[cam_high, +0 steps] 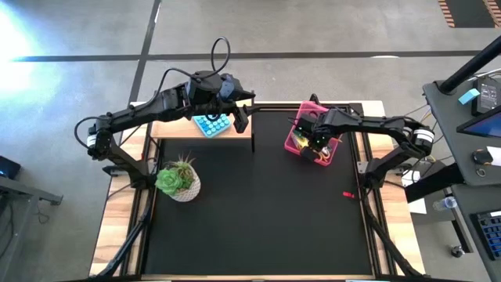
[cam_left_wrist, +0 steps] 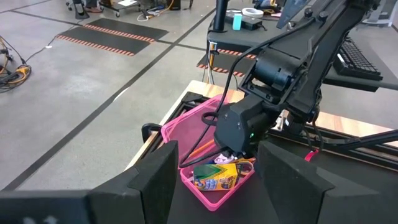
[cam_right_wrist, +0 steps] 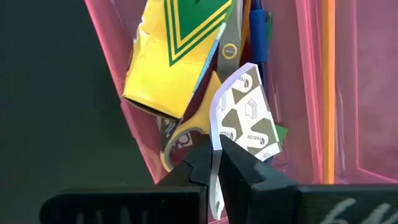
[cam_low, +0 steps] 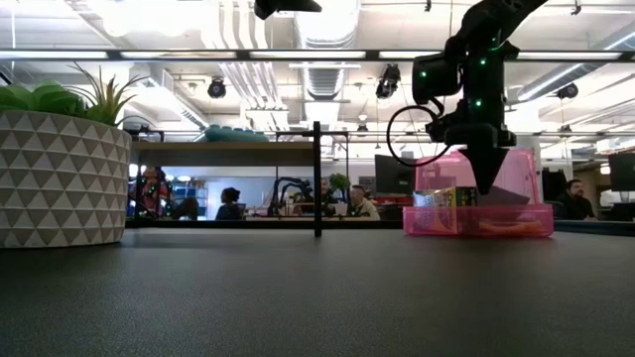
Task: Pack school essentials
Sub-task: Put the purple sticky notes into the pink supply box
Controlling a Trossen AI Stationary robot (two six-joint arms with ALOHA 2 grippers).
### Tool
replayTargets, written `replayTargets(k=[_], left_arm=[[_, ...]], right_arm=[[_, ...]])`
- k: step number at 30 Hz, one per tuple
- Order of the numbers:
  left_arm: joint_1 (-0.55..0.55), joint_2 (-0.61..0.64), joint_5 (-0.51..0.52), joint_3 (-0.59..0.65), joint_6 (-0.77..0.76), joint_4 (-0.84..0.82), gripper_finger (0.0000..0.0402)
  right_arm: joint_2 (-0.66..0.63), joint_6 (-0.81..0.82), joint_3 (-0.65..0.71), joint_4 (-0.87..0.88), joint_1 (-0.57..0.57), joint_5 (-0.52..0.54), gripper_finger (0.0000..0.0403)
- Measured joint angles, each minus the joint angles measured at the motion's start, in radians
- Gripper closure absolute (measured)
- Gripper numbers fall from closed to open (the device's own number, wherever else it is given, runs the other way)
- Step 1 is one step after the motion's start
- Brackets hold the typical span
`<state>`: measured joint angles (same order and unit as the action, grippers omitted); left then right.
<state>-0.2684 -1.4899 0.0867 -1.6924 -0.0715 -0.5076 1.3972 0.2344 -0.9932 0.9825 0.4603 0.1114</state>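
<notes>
At the far right of the black counter [cam_high: 258, 211], the right tool [cam_right_wrist: 214, 163] hangs inside a pink bin [cam_high: 313, 145], its fingers [cam_right_wrist: 245, 167] clamped on the thin edge of a white pad [cam_right_wrist: 244, 115] printed with grey shapes. The pad stands on edge between the fingertips, above the bin's contents. Under it lie a yellow box [cam_right_wrist: 171, 53] with green chevrons, tilted against the bin wall, and yellow-handled scissors [cam_right_wrist: 186, 138], whose grey blades cross toward a blue pen [cam_right_wrist: 257, 31]. An orange pencil [cam_right_wrist: 328, 93] runs along the bin's inner wall, and a scrap of green shows just behind the pad. From counter height, the dark arm drops into the translucent bin, the box visible through its side.

The left tool [cam_high: 240, 117] hangs over the counter's far edge, well apart from the bin, with its fingers [cam_left_wrist: 155, 180] spread apart; its camera looks across at the right arm and bin. A blue tray [cam_high: 212, 124] sits on the wooden ledge beside it. A potted plant [cam_high: 180, 178] stands at the counter's left side. A small red item [cam_high: 349, 195] lies near the right edge.
</notes>
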Motion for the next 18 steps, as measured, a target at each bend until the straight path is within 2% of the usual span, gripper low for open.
replayTargets(k=[18], left_arm=[[0.001, 0.000, 0.000, 0.000, 0.000, -0.005, 0.0197]], right_arm=[[0.000, 0.028, 0.000, -0.002, 0.000, 0.001, 0.0384]])
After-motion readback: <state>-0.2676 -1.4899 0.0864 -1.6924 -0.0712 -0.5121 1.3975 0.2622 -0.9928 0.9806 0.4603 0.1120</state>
